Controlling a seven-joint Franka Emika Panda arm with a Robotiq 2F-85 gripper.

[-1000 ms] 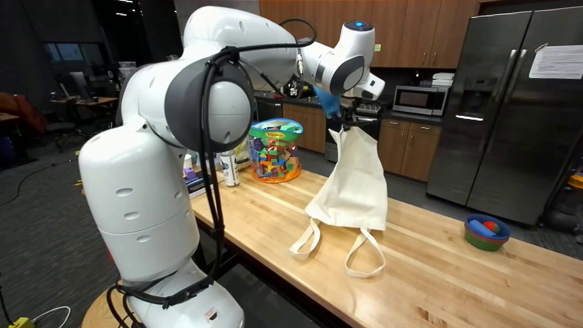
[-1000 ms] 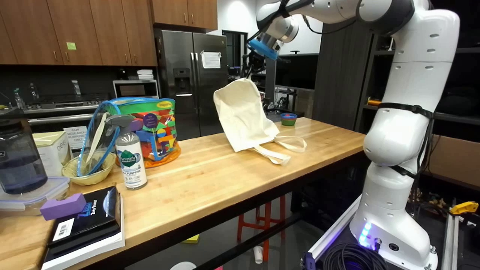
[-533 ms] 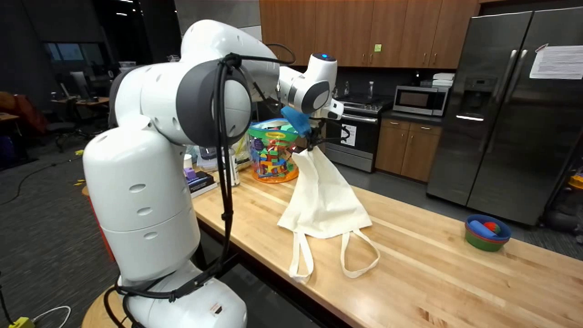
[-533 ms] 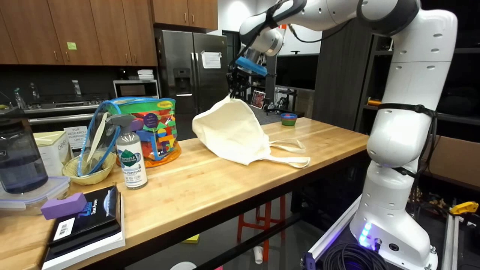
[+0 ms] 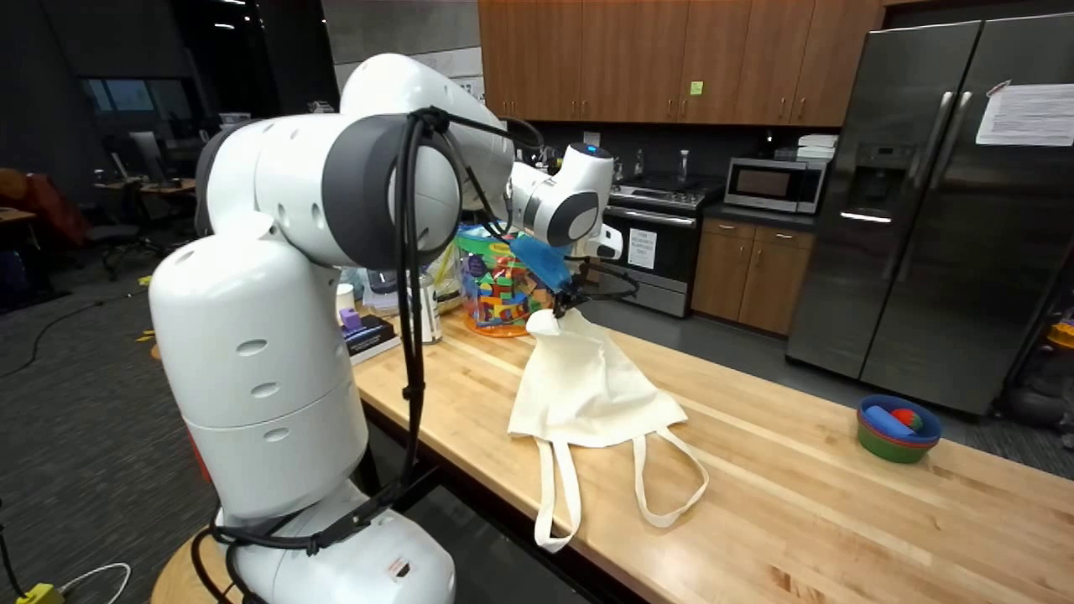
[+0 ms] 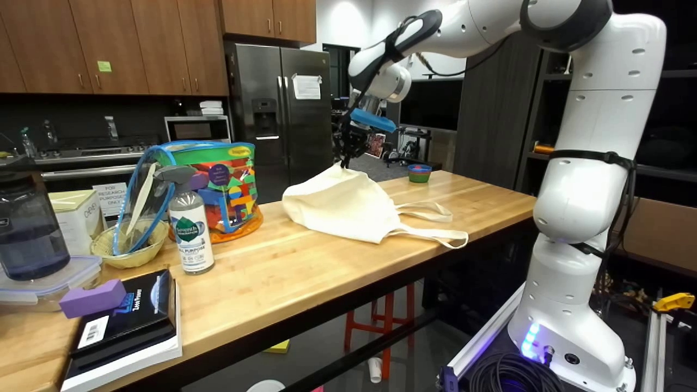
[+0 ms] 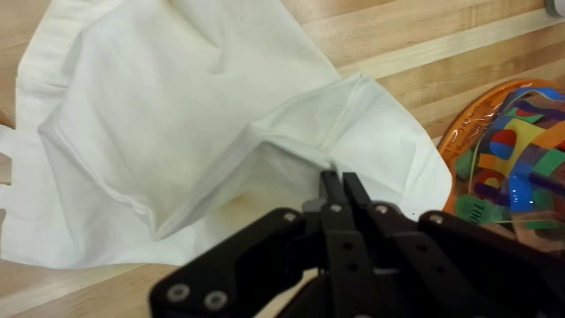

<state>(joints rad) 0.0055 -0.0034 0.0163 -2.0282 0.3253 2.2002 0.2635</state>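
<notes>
A cream cloth bag (image 5: 591, 390) lies slumped on the wooden table, with one end pulled up; it also shows in an exterior view (image 6: 346, 207) and fills much of the wrist view (image 7: 185, 88). My gripper (image 7: 339, 175) is shut on a fold of the bag's raised end. The fingertips show at the bag's top in both exterior views, gripper (image 5: 560, 307) and gripper (image 6: 344, 161). Two cloth straps (image 5: 568, 495) extend from the bag's lower end, and one reaches the table's edge beside the robot. The bag's inside is mostly hidden.
A clear bag of colourful blocks (image 6: 228, 190) stands close to the cloth bag, also in the wrist view (image 7: 521, 168). A spray bottle (image 6: 190, 234), a basket (image 6: 130, 253) and a book with a purple block (image 6: 93, 298) stand beyond. Stacked bowls (image 5: 894, 449) sit at the far end.
The gripper has come down and toward the block bag, still holding the cloth bag. The bag has sunk from hanging upright to slumping on the table, and its straps have slid outward.
</notes>
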